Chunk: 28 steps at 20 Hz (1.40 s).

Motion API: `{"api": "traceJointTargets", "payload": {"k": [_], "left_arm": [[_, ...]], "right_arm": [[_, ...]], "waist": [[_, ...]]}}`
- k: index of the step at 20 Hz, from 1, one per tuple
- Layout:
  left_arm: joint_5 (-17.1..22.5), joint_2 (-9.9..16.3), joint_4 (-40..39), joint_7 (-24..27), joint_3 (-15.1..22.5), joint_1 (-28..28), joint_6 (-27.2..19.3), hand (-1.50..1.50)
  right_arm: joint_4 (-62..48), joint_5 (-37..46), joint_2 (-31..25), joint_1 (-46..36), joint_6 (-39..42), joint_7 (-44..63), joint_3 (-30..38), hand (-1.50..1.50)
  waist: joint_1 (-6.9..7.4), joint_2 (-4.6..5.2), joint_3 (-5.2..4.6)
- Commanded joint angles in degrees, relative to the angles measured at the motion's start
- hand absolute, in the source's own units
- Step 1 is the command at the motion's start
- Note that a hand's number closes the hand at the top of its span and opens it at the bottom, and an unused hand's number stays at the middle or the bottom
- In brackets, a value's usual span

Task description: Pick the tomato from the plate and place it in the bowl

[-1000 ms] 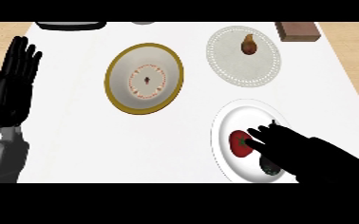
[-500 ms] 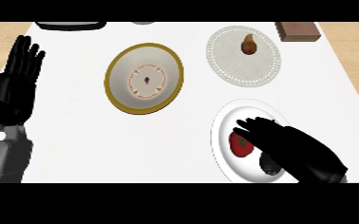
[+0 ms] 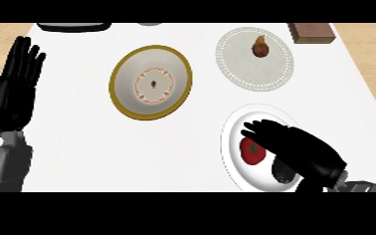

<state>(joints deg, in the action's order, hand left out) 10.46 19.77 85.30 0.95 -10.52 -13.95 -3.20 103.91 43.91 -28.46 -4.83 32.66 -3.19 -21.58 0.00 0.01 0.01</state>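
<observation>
The black right hand (image 3: 297, 147) hung low over the round white plate (image 3: 242, 122), its fingers stretched out nearly straight past the far edge of the red tomato (image 3: 252, 152) on that plate, but it was hard to tell if they touched or held it. The black left hand (image 3: 18, 87) rested open at the left edge of the white surface (image 3: 81, 134), fingers up. The hand hid part of the tomato, and the gold-rimmed bowl (image 3: 150, 82) sat well apart, further back.

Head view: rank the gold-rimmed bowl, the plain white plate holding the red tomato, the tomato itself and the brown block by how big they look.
1. Plain white plate and gold-rimmed bowl: too alike to rank; the plate is nearer and partly covered by the right hand.
2. Brown block.
3. Red tomato, partly hidden.
</observation>
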Motion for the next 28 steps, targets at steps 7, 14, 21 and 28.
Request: {"api": "traceJointTargets", "payload": {"k": [7, 14, 21, 28], "left_arm": [[-1.8, -1.1, -1.3, -1.5, -0.9, -3.4, -0.6, 0.00], [0.3, -0.5, 2.4, -1.0, -3.3, 1.9, 4.2, 0.00], [-2.3, -2.2, 1.5, -2.0, -2.8, -1.4, 1.0, 0.00], [-2.9, -2.1, 1.2, -1.1, -3.2, -0.1, 2.4, 0.00]], "right_arm": [[-5.6, 9.2, 7.1, 0.7, -2.7, -1.1, -4.2, -1.50], [-8.0, 13.5, 9.5, 1.1, -3.4, -3.0, -3.2, -1.50], [-19.0, 15.8, 10.4, -2.3, -5.7, -7.0, 0.6, -1.50], [-26.6, 19.1, 12.4, -7.8, -7.1, -8.6, 3.3, -1.50]], "waist": [[-0.11, -0.02, -0.01], [0.00, -0.05, -0.01], [-0.01, 0.00, -0.01], [0.15, -0.01, 0.00]]}}
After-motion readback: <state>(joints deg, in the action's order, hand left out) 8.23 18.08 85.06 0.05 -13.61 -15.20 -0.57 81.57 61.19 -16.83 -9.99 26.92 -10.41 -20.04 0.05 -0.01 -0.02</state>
